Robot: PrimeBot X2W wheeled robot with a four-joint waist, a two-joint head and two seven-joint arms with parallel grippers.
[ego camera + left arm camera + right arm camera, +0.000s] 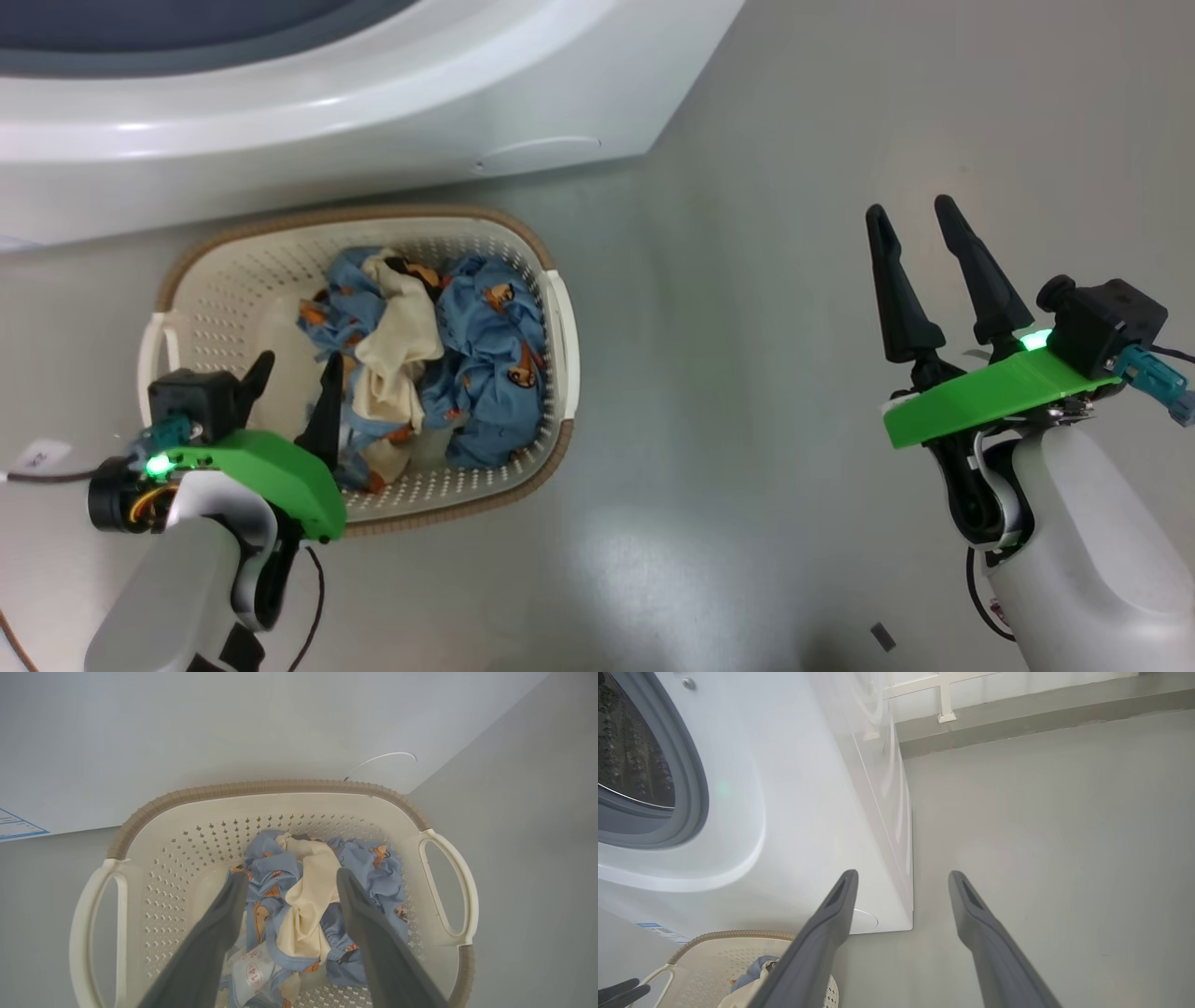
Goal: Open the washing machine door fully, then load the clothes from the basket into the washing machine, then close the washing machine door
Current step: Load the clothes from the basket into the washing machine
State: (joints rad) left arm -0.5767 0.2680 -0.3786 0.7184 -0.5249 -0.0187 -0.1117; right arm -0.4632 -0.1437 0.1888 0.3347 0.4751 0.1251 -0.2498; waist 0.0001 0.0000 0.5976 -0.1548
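The cream basket (224, 271) with a brown rim stands on the floor in front of the white washing machine (392, 112). Inside lie the clothes (467, 364), light blue with orange prints around a cream piece. My left gripper (299, 369) hangs open over the basket's near left part, its fingers astride the heap. In the left wrist view the clothes (303, 905) lie between and below the fingertips of that gripper (292, 879). My right gripper (915, 215) stands open above bare floor, well to the right. The drum opening (635, 760) with its grey seal shows uncovered; the door is out of view.
Grey floor (747, 373) stretches right of the basket and the machine. A blue label (18, 826) sits low on the machine's front. A raised ledge (1017, 714) with a white frame runs along the far wall. A small dark scrap (882, 637) lies on the floor near my right arm.
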